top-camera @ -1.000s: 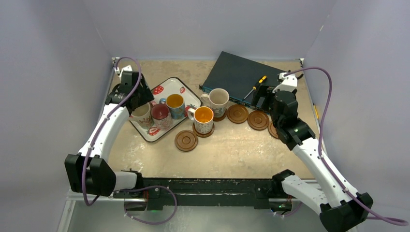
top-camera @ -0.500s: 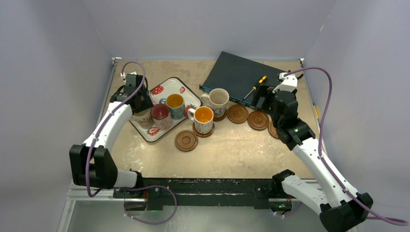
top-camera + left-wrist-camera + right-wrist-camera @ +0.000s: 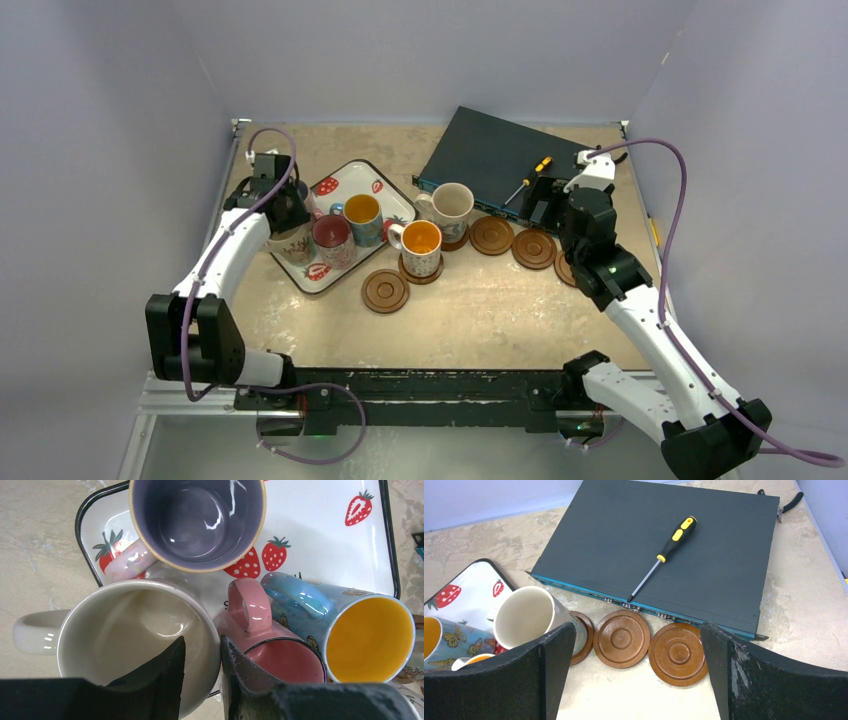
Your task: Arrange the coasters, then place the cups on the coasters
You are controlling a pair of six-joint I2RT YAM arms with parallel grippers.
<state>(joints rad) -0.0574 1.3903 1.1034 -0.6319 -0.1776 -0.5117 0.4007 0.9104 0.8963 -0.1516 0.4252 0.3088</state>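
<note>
On the strawberry tray (image 3: 350, 180) stand several cups. My left gripper (image 3: 202, 640) is shut on the right wall of the cream cup (image 3: 125, 635), one finger inside and one outside against the pink cup (image 3: 280, 655). A blue cup (image 3: 360, 630) and a purple-lined cup (image 3: 195, 520) stand close by. Off the tray, an orange-lined cup (image 3: 421, 245) and a cream cup (image 3: 452, 207) each sit on a coaster. Bare coasters lie at the front (image 3: 385, 291) and in a row (image 3: 621, 637) (image 3: 679, 652). My right gripper (image 3: 638, 630) hangs open above that row, holding nothing.
A flat dark box (image 3: 500, 150) with a yellow-handled screwdriver (image 3: 528, 178) on it lies at the back right, just behind the coaster row. Pliers (image 3: 791, 502) lie at its far corner. Grey walls close in the left, back and right.
My left gripper has come down slightly over the cream cup on the tray, and its jaws have narrowed onto the cup's wall. The right arm has not moved.
</note>
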